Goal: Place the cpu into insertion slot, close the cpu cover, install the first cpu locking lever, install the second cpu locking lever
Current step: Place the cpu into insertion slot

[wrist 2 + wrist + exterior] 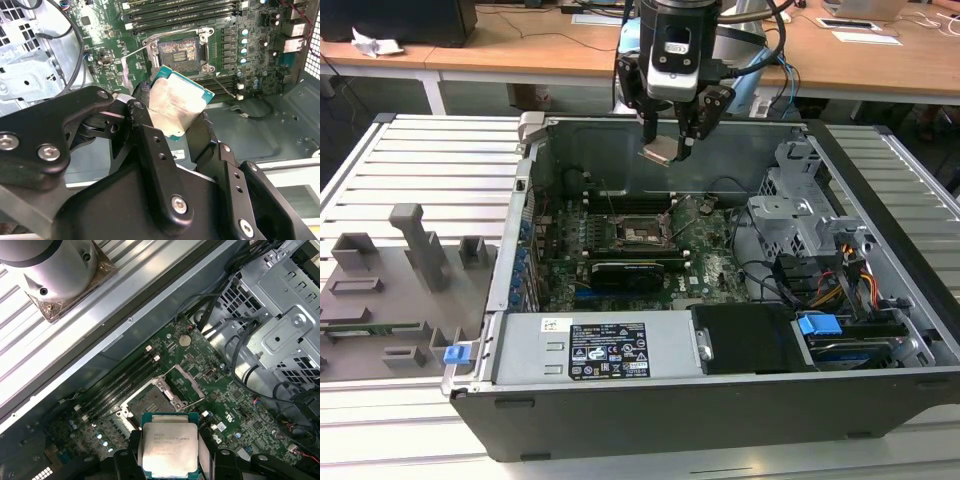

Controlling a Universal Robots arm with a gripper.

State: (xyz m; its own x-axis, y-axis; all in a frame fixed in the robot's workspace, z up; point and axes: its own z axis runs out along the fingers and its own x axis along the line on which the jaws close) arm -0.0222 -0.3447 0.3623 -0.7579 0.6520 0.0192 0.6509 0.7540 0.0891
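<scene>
Grey plastic fixtures [415, 262] sat at the exterior view's left, on the slatted table [430, 150] and well clear of the job. Beside them stood the open computer case [620, 410], its green motherboard [715, 262] flat on the floor. Over the middle of the case I had the gripper [668, 148] hanging high, above the rim, with its black fingers [145, 107] clamped on two opposite edges of the cpu [657, 155]. The chip was tilted rather than level with the board, its dull metal face [176, 102] turned toward the wrist cameras. The insertion slot [642, 232] lay below it, well apart and a touch toward the exterior view's left. In the second wrist view the slot's dark centre [179, 50] showed bare just beyond the chip's far edge, so I judged the gap was mostly height, plus a levelling of the chip. What I took for the cpu cover [190, 381] stood swung open beside the slot. Further right, the silver drive cage [798, 205] and its cables were away from the fingers.
</scene>
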